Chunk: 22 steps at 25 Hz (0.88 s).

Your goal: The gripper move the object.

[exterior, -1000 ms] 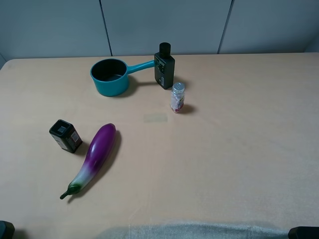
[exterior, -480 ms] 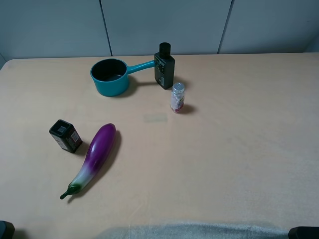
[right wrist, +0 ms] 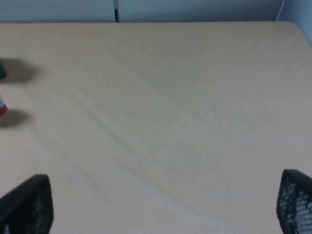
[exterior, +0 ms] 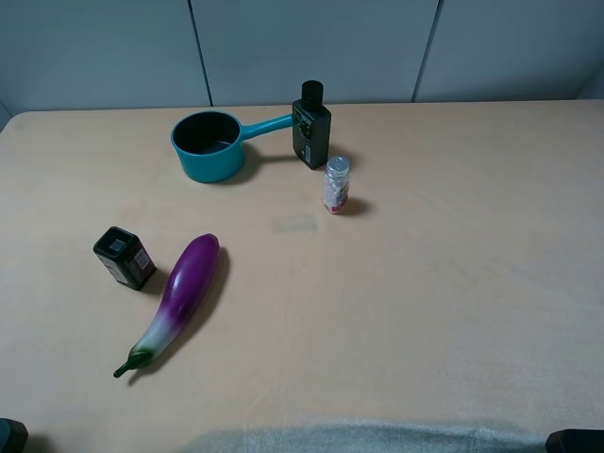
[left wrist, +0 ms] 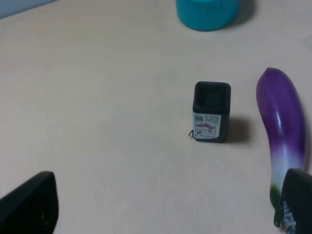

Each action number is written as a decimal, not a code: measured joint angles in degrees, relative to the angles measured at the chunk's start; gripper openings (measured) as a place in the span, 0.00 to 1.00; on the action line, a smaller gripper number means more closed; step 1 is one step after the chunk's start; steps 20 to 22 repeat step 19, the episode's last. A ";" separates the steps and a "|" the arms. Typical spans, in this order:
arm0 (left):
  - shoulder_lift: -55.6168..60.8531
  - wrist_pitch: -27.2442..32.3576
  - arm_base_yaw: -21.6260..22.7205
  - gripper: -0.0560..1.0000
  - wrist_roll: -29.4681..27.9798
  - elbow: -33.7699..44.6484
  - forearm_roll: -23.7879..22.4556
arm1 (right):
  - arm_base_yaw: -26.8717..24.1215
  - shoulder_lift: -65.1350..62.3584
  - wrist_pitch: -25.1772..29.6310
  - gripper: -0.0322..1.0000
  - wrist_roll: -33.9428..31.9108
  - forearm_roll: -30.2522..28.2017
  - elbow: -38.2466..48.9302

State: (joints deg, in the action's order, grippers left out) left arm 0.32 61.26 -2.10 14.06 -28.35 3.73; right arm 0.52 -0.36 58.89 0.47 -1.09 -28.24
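Beside the teal pot's handle (exterior: 267, 124) stands the object (exterior: 310, 131), untouched.

No legible text on labels.

The label print on the dark bottle (exterior: 311, 135) is too small to be read; the teal pan (left wrist: 208, 10) is cut off in the left wrist view; only fingertips (right wrist: 27, 204) are seen of the right gripper.

The left pincer (left wrist: 165, 207) and the right pincer (right wrist: 161, 207) both stand wide apart, holding nothing.
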 joint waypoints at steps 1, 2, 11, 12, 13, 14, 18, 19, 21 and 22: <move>0.00 0.00 0.00 0.90 0.00 0.00 0.00 | 0.00 0.00 0.00 0.70 0.00 0.00 0.00; 0.00 0.00 0.00 0.90 0.00 0.00 0.00 | 0.00 0.00 0.00 0.70 0.00 0.00 0.00; 0.00 0.00 0.00 0.90 0.00 0.00 0.00 | 0.00 0.00 0.00 0.70 0.00 0.00 0.00; 0.00 0.00 0.00 0.90 0.00 0.00 0.00 | 0.00 0.00 0.00 0.70 0.00 0.00 0.00; 0.00 0.00 0.00 0.90 0.00 0.00 0.00 | 0.00 0.00 0.00 0.70 0.00 0.00 0.00; 0.00 0.00 0.00 0.90 0.00 0.00 0.00 | 0.00 0.00 0.00 0.70 0.00 0.00 0.00; 0.00 0.00 0.00 0.90 0.00 0.00 0.00 | 0.00 0.00 0.00 0.70 0.00 0.00 0.00; 0.00 0.00 0.00 0.90 0.00 0.00 0.00 | 0.00 0.00 0.00 0.70 0.00 0.00 0.00; 0.00 0.00 0.00 0.90 0.00 0.00 0.00 | 0.00 0.00 0.00 0.70 0.00 0.00 0.00; 0.00 0.00 0.00 0.90 0.00 0.00 0.00 | 0.00 0.00 0.00 0.70 0.00 0.00 0.00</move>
